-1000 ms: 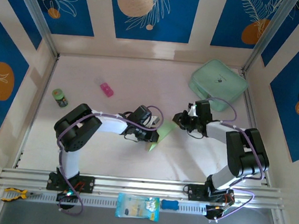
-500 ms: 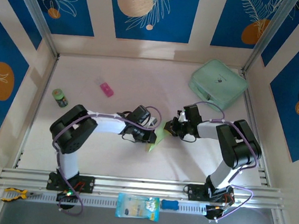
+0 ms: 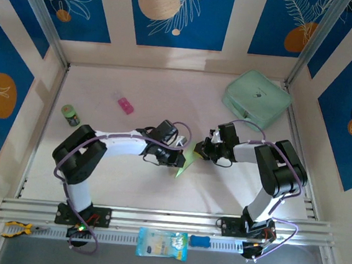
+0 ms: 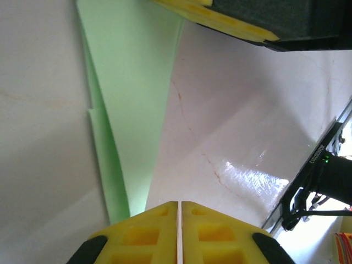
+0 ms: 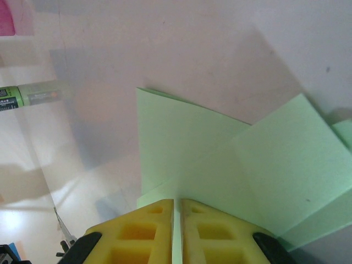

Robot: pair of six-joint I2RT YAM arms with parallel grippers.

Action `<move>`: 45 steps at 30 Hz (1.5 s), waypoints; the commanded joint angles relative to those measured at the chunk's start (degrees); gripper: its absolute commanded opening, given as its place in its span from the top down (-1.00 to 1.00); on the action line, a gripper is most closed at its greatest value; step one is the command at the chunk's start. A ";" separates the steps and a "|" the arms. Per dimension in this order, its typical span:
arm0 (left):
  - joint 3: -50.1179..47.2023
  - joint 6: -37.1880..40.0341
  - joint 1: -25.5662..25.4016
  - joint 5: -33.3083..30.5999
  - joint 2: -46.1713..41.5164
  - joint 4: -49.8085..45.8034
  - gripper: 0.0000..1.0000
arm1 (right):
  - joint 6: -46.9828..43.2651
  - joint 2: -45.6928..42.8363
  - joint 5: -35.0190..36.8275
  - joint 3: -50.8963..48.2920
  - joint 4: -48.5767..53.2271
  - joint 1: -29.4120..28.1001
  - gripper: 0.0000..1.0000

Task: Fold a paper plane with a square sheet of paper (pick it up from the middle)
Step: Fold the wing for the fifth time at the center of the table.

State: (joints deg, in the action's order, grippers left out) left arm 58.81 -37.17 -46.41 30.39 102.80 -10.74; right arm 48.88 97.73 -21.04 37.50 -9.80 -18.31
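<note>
Frankly, the left tool [image 4: 179,231] is hard to judge: its yellow fingers [image 4: 137,237] are closed together, and the narrow end of the folded paper sheet [image 4: 132,82] runs up to them, but I cannot tell whether it is pinched. From above, the sheet lies at the centre of the bench [image 3: 127,183], between both tools and mostly covered by them. To the right, the right tool [image 5: 177,234] is closed on the sheet's edge, with a green sliver showing between its two pads.

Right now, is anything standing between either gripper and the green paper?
Nothing visible does: the left gripper is shut close to the folded green paper, and the right gripper is shut directly on it.
</note>
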 commanded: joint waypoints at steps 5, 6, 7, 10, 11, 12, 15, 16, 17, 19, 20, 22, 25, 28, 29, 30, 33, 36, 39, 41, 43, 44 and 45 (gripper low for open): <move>1.69 2.60 -0.92 0.96 3.07 -3.19 0.82 | -1.07 1.03 2.14 -1.72 2.33 0.64 0.74; 1.60 3.09 -0.97 0.15 3.38 -4.15 0.83 | -1.16 0.95 2.09 -1.72 2.35 0.72 0.74; 1.45 3.30 -0.91 -0.31 3.61 -4.47 0.84 | -1.16 0.84 2.05 -1.74 2.43 0.72 0.74; 0.36 3.68 -0.87 -1.46 4.14 -5.10 0.87 | -1.36 0.63 1.83 -1.81 2.52 0.88 0.74; 0.03 3.78 -0.95 -2.10 4.31 -5.50 0.88 | -1.42 0.68 1.79 -1.77 2.49 0.94 0.74; -0.20 4.01 -0.87 -2.67 4.33 -5.99 0.90 | -1.45 0.68 1.66 -1.80 2.47 1.00 0.74; -1.36 4.38 -0.93 -3.75 3.93 -6.57 0.92 | -1.49 0.45 1.42 -1.81 2.42 1.11 0.74; -1.79 4.40 -0.90 -3.86 3.60 -6.63 0.91 | -1.51 0.38 1.22 -1.75 2.37 1.12 0.74; -2.07 4.52 -0.88 -3.93 3.40 -6.74 0.92 | -1.58 0.41 1.18 -1.72 2.45 1.23 0.74; -2.79 4.49 -0.92 -3.94 2.86 -6.60 0.92 | -1.78 0.27 1.00 -1.56 2.49 1.35 0.74; -3.05 4.39 -0.95 -3.95 2.61 -6.55 0.93 | -1.86 0.24 0.86 -1.48 2.57 1.40 0.74; -3.57 4.28 -0.88 -4.07 1.87 -6.07 0.94 | -2.15 0.11 0.24 -1.06 2.56 1.56 0.73; -4.07 3.85 -0.89 -4.16 -0.01 -4.62 0.95 | -2.47 -0.34 -0.54 -0.47 2.67 1.53 0.73; -3.61 3.26 -0.90 -4.13 -2.31 -3.54 0.97 | -2.75 -0.46 -0.50 -0.06 3.20 1.52 0.73; -3.50 2.74 -0.89 -4.01 -3.16 -2.67 0.98 | -2.70 -0.44 -0.50 -0.13 3.18 1.55 0.73; -3.37 2.30 -0.88 -3.70 -4.04 -1.71 0.98 | -2.68 -0.40 -0.44 -0.19 3.15 1.52 0.73; -1.06 1.99 -0.93 -1.12 -4.05 0.54 0.98 | -2.49 -0.13 -0.30 -0.49 2.89 1.65 0.74; 2.65 2.19 -1.04 0.28 -1.46 0.63 0.99 | -2.13 0.25 -0.45 -0.91 2.21 1.55 0.73; 6.82 3.41 -1.05 1.04 2.35 -1.11 0.99 | -1.98 0.40 -0.40 -1.02 1.96 1.47 0.73; 9.35 4.28 -1.24 1.35 4.86 -2.59 0.99 | -2.03 0.47 -0.40 -1.06 1.91 1.51 0.73; 10.95 4.84 -1.31 1.36 6.99 -3.22 0.98 | -1.96 0.46 -0.41 -1.11 1.89 1.50 0.74; 11.66 5.06 -1.32 1.59 7.90 -3.57 0.98 | -1.96 0.41 -0.39 -1.11 1.88 1.40 0.73; 12.37 5.53 -1.38 1.34 8.79 -4.32 0.98 | -2.03 0.40 -0.32 -1.20 1.81 1.42 0.73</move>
State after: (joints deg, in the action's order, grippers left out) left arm 69.32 -33.80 -47.27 30.24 109.08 -11.73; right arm 47.79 97.69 -22.28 37.39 -9.61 -17.17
